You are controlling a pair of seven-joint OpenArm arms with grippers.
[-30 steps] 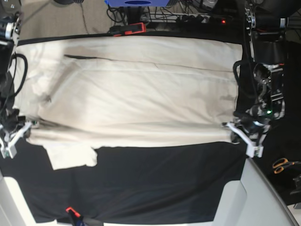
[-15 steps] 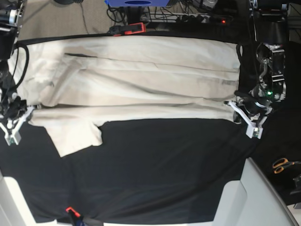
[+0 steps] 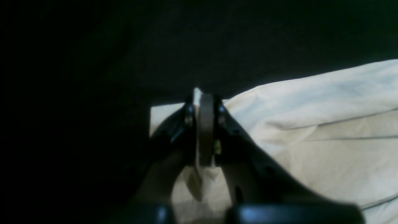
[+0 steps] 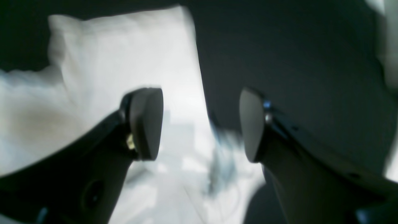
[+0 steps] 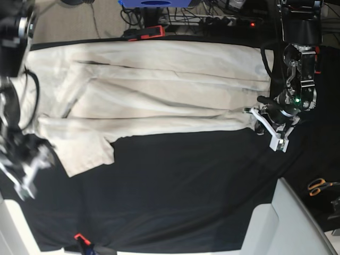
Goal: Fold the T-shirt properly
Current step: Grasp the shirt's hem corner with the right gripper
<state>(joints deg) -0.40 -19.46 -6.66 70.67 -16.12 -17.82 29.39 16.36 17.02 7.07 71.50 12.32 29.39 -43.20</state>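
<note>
The cream T-shirt [image 5: 159,90] lies spread across the far half of the black tablecloth [image 5: 180,191], its near edge folded back and one sleeve [image 5: 85,151] sticking out at the near left. My left gripper [image 5: 254,114] is at the shirt's right end, shut on a pinched fold of cloth [image 3: 205,124]; in the left wrist view the left gripper [image 3: 205,102] has its fingers pressed together. My right gripper [image 5: 29,172] is blurred, off the shirt's left end. In the right wrist view the right gripper [image 4: 199,124] stands open and empty above pale cloth [image 4: 118,56].
Orange-handled scissors [image 5: 319,186] lie off the right edge. A red clamp [image 5: 146,33] grips the cloth's far edge, and another red clamp [image 5: 79,237] its near edge. A white panel [image 5: 287,223] rises at the near right. Cables and a blue stand [image 5: 154,3] sit behind the table.
The shirt's near edge has been carried farther back. My right gripper has opened, let go of the cloth and swung toward the near side. The left gripper still holds its end.
</note>
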